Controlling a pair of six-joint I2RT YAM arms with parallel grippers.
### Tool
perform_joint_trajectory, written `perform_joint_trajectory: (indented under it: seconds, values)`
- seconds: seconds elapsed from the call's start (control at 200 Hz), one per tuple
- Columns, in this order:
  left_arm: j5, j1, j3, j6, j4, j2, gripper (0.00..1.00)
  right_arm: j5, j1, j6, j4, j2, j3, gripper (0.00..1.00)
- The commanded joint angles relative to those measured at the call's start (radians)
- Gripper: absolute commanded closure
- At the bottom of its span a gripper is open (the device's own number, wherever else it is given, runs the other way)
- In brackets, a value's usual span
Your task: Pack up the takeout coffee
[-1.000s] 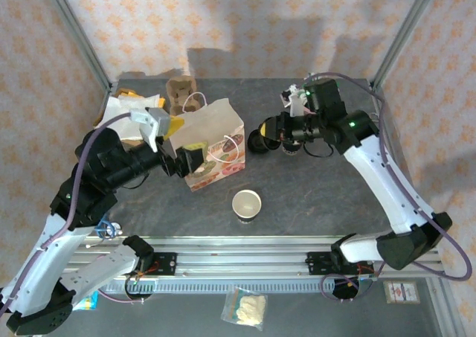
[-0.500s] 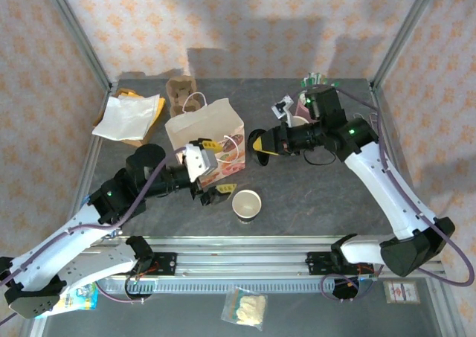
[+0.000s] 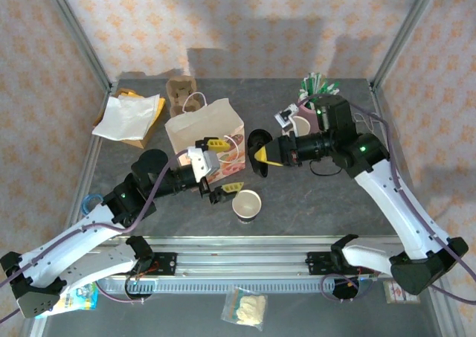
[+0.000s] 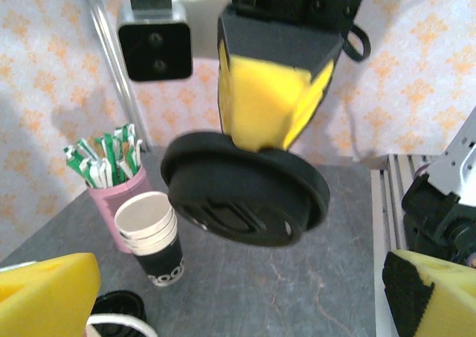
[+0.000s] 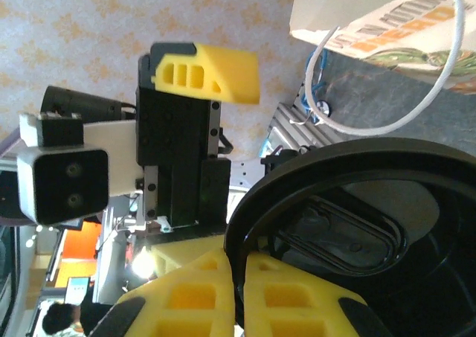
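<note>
- Cup (image 3: pixel 247 204) stands upright on the counter (image 3: pixel 320 196), near the front edge and mid-way between the arms. Its mouth is open and there's no lid on it.
- Lid (image 3: pixel 259 143) is off the counter, up in the air. Right fingers (image 3: pixel 268 155) are clenched on its rim and hold it tilted. The left wrist cam shows this clearly: lid (image 4: pixel 245 196) pinched from above by the yellow pads (image 4: pixel 264 103).
- In the top view the lid sits just right of the paper bag (image 3: pixel 204 125) and back from the cup, so it isn't over the cup's mouth yet.
- Left fingers (image 3: pixel 216 142) are spread wide w/ nothing in them, hovering between bag and cup. Both tips are well above the cup's rim.
- Bag stands upright behind the cup. Can't tell if anything's inside it.
- My read: you're early-to-mid task. Lid pickup looks done.
- Left to do: lid onto the cup and pressed home, then the capped cup into the bag.
- Watch that the open cup has nothing bracing it. The left arm looks placed to take the lid, but it's not gripping.
</note>
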State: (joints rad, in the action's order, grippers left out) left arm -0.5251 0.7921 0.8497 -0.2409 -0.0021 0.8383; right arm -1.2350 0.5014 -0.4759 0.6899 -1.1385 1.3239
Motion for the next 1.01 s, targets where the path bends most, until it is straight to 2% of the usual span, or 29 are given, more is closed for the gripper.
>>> perform_joint_trajectory:
  seconds: [0.0,0.295,0.791,1.001]
  values:
    - [-0.071,0.006,0.001,0.035,0.100,0.021,0.01,-0.040,0.026,-0.049,-0.069,0.028,-0.027,0.92]
    - [-0.135,0.007,0.025,0.055,0.123,0.082,0.01,-0.036,0.080,-0.067,-0.070,0.032,-0.020,0.93]
    - [-0.198,0.007,0.054,0.086,0.153,0.125,0.01,-0.045,0.095,-0.144,-0.137,0.040,-0.011,0.94]
    - [-0.208,0.007,0.049,0.124,0.219,0.144,0.01,-0.043,0.106,-0.175,-0.171,0.045,-0.008,0.95]
